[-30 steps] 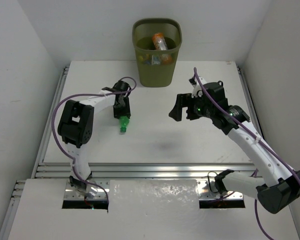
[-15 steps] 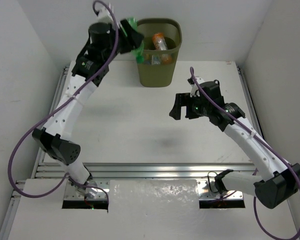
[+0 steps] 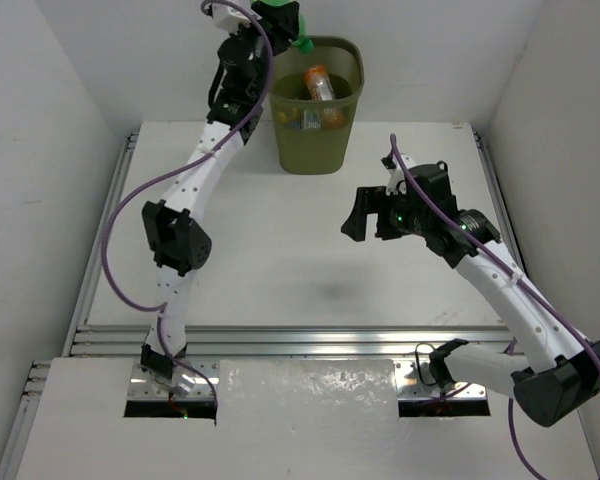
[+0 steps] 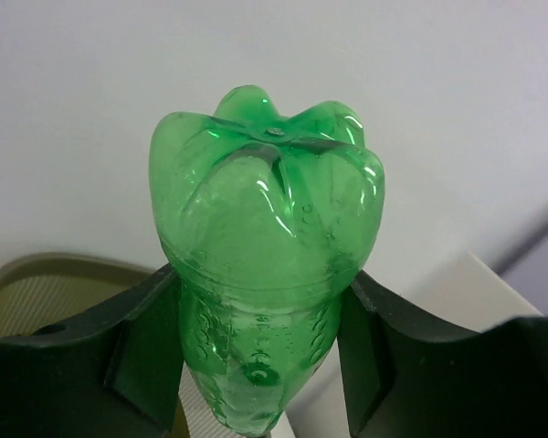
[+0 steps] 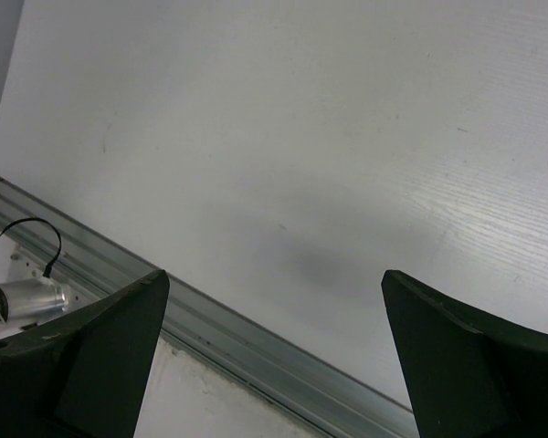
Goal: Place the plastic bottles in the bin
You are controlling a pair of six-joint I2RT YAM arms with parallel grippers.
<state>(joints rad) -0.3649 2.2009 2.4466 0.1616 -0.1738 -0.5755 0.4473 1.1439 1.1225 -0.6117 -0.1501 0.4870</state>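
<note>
My left gripper (image 3: 283, 22) is shut on a green plastic bottle (image 3: 290, 28) and holds it high, at the left rim of the olive-green bin (image 3: 314, 130). In the left wrist view the green bottle (image 4: 267, 246) stands between my dark fingers (image 4: 142, 347), its fluted base toward the camera, with the bin's rim (image 4: 55, 269) at lower left. The bin holds an orange bottle (image 3: 320, 82) and other bottles with blue labels (image 3: 305, 118). My right gripper (image 3: 361, 222) is open and empty above the table, right of centre; it also shows in the right wrist view (image 5: 274, 356).
The white table (image 3: 280, 270) has metal rails along its left (image 3: 105, 230) and near (image 3: 300, 340) edges. White walls close in on the left, back and right. The right wrist view shows the table top, the near rail (image 5: 256, 351) and a small metal part (image 5: 23, 297).
My left arm has lifted the green bottle from the table up and back to the bin's left rim. My right arm has barely moved.
</note>
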